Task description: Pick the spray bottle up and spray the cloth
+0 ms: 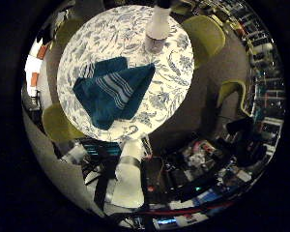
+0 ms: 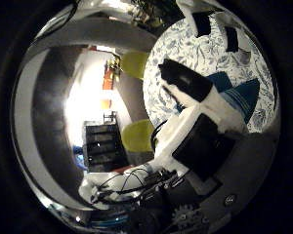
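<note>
A white spray bottle (image 1: 157,26) with a dark head stands upright near the edge of a round table (image 1: 176,72) covered in a blue-and-white floral cloth. A teal cloth (image 1: 113,92) with pale stripes lies folded in the middle of the table, a short way from the bottle. My right hand (image 2: 200,126) hovers high above the table, well apart from both. Its white and black thumb reaches across the thumb side view, hiding part of the teal cloth (image 2: 241,97). The fingers (image 2: 201,22) look relaxed and hold nothing.
Yellow-green chairs (image 1: 205,34) (image 1: 58,123) ring the table, and another (image 1: 232,92) stands further off. Beside the table lies a clutter of equipment (image 1: 198,159). A dark shelf unit (image 2: 101,144) stands by a bright opening in the room.
</note>
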### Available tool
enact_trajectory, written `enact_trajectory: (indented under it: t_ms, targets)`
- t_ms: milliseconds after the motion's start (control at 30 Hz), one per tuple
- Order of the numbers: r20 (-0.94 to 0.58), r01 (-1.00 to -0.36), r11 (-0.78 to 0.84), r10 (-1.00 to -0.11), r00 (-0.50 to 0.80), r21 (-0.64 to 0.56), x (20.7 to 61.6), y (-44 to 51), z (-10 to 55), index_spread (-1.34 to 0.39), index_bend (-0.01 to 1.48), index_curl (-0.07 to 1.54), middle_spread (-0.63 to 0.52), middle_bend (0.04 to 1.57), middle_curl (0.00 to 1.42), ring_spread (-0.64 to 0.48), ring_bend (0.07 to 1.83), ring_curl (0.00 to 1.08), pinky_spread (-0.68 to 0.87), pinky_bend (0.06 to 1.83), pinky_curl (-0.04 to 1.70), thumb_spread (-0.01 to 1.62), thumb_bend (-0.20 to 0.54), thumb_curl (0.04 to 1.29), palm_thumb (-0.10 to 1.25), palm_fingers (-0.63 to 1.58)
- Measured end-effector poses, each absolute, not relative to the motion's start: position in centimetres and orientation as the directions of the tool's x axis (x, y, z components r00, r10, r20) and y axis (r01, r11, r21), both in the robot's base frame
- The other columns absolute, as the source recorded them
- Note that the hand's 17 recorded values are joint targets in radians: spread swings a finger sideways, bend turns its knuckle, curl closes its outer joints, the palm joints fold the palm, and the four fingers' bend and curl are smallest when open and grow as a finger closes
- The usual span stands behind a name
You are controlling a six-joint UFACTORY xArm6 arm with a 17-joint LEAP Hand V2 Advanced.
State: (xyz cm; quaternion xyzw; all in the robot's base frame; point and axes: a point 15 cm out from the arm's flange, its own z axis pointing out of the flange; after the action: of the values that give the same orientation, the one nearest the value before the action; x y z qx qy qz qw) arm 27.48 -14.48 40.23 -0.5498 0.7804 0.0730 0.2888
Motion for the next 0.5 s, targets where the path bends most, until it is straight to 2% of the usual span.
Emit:
enact_trajectory:
  t_ms: [267,500]
  targets:
    - [-0.696,-0.748,0.569,-0.688,-0.205,-0.342,26.7,-22.1,39.8,-0.33,0.17,0.52,-0.17,0.55,0.61,-0.16,0.77,0.42,0.1,0.74,0.07,1.17,-0.02,0.33,0.6,0.46]
    - [-0.796,-0.589,0.696,-0.589,-0.14,-0.412,25.7,-28.5,38.1,-0.25,0.17,0.45,-0.09,0.49,0.58,-0.06,0.72,0.41,0.17,0.81,0.09,1.15,-0.02,0.34,0.6,0.25]
